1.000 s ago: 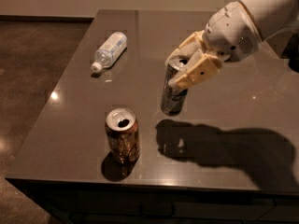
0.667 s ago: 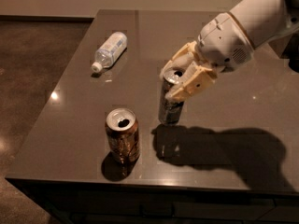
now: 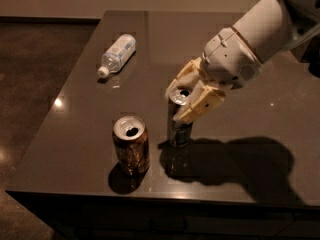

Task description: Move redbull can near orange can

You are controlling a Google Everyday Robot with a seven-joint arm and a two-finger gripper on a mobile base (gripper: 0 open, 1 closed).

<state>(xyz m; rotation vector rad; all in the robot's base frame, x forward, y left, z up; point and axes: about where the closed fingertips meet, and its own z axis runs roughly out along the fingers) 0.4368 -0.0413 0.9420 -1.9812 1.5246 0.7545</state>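
Toward the front edge of the bench (image 3: 235, 49), the redbull can (image 3: 179, 126) now stands just beside the orange can (image 3: 131, 145), on its right, with a narrow gap between them. A second ago it was held farther back toward the middle of the bench. The gripper (image 3: 183, 98) has carried it forward and down, and its base now looks to be on the surface or barely off it; I cannot tell which. The cream-coloured fingers (image 3: 202, 103) are opening around the can's upper part, one on each side of the rim.

Judging from that, the move is all but done: what remains is to finish letting go and lift clear without knocking either can.

The redbull can is tall, slim and smooth metal, silver with darker panels, and top-heavy enough to tip if nudged. The orange can is shorter and wider, mottled orange-brown, with a silver lid and an open mouth. The bench is dark and glossy, mirroring both cans and the arm's shadow. A clear plastic water bottle (image 3: 117, 54) lies on its side toward the back left corner, well apart from the cans.
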